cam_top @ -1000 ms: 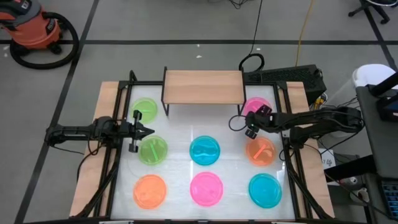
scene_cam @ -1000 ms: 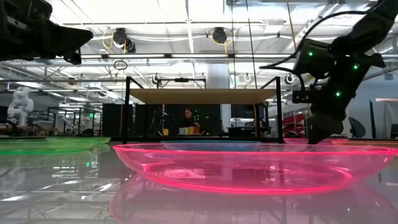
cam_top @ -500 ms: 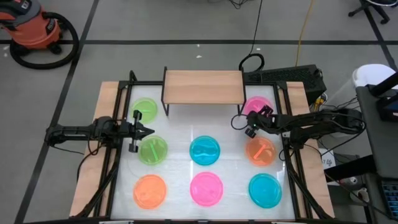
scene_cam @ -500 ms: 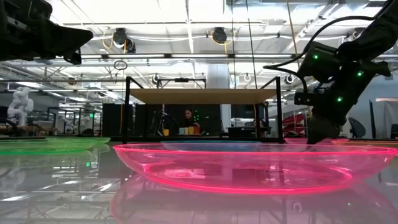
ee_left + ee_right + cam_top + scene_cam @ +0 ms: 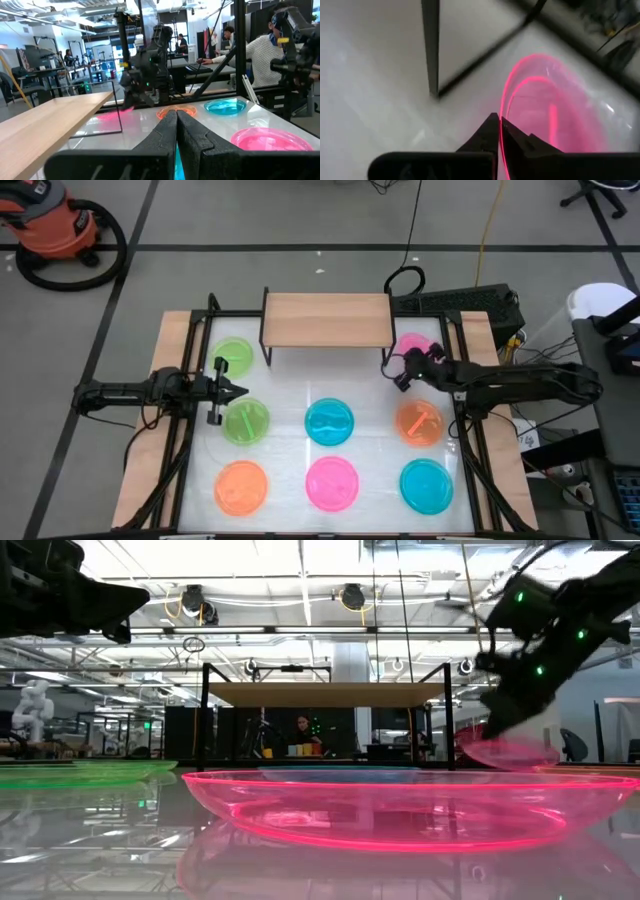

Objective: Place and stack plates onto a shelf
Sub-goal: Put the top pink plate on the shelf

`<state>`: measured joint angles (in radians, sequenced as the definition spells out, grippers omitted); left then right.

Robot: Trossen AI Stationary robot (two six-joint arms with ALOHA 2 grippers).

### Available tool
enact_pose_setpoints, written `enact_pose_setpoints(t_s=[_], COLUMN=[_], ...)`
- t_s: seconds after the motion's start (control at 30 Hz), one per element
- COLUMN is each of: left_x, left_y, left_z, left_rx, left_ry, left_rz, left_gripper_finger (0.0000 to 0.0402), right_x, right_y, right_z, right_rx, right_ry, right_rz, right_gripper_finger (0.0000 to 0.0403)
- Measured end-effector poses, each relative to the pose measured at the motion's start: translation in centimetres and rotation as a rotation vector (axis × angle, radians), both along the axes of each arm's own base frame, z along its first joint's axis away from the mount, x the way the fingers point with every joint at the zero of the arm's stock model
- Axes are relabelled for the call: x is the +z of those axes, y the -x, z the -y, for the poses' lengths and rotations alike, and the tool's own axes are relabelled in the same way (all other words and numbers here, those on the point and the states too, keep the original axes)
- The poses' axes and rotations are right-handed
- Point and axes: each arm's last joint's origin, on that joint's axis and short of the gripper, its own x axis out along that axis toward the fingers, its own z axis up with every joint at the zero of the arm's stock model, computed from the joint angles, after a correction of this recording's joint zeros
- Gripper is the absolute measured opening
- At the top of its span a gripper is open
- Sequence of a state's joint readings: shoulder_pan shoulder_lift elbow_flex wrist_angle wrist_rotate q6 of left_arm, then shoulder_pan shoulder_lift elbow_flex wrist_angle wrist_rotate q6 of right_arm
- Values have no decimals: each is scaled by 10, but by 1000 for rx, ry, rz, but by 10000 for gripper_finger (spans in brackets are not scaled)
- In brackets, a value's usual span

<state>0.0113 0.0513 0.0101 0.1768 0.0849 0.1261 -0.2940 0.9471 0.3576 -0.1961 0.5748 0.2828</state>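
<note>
A glossy white table with wooden side edges is seen on a grey floor marked with dark lines; an orange shop vacuum stands far beyond the shelf's left end. In the low view a large open hall with ceiling lights lies behind the shelf.

The shelf stands at the table's far edge, its long axis running left to right. A pink plate is held just off the shelf's right end by the right claw, whose fingers are closed on the plate's rim; the plate is lifted clear of the table and tilted. The left claw is held near the shelf's left front corner between two green plates, its fingers pressed together on nothing.
</note>
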Motion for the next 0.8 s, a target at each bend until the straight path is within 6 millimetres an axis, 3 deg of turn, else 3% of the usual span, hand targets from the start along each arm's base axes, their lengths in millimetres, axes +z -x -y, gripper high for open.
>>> enact_pose_setpoints(t_s=[0.27,0.53,0.63,0.8], left_x=[0,0,0,0], left_y=[0,0,0,0], left_z=[0,0,0,0], left_rx=[0,0,0,0], left_ry=[0,0,0,0], left_rz=[0,0,0,0], left_gripper_finger=[17,17,17,17], right_x=[64,141,152,143], right_y=[4,-23,-41,-82], right_z=[4,1,1,1], right_rx=[-89,169,280,495], right_ry=[267,427,448,496], right_rz=[156,304,266,159], right_gripper_finger=[0,0,0,0])
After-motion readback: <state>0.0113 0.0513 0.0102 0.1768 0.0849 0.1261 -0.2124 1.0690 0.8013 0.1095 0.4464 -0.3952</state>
